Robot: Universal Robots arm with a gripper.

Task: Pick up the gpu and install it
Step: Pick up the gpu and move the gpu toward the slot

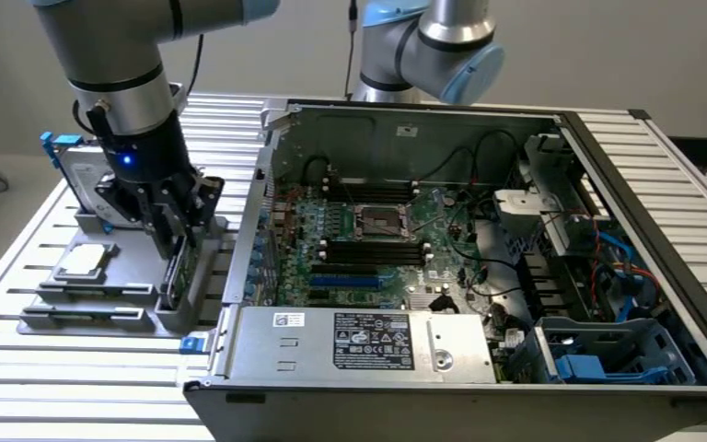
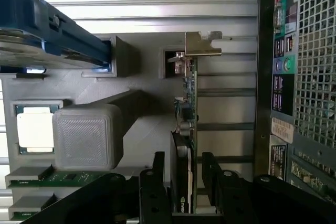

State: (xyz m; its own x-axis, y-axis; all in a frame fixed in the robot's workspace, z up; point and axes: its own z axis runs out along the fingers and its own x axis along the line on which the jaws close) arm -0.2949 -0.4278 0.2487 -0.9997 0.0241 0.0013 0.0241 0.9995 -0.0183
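Graphics card (image 2: pixel 190 93) (image 1: pixel 170 276): is standing on edge in the grey holder (image 1: pixel 96 313) (image 2: pixel 142 140), just beside the open computer case (image 1: pixel 366 129). Gripper (image 1: pixel 179 249) (image 2: pixel 182 157): is hanging over the card with its jaws part open, one finger sitting on either side of it.

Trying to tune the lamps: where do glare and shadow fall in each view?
Exterior view: even light, a blue lamp glows on the pincer; wrist view: the processor lid glares pale, the grey block throws a shadow, the pincer stands dark flanking the gpu.
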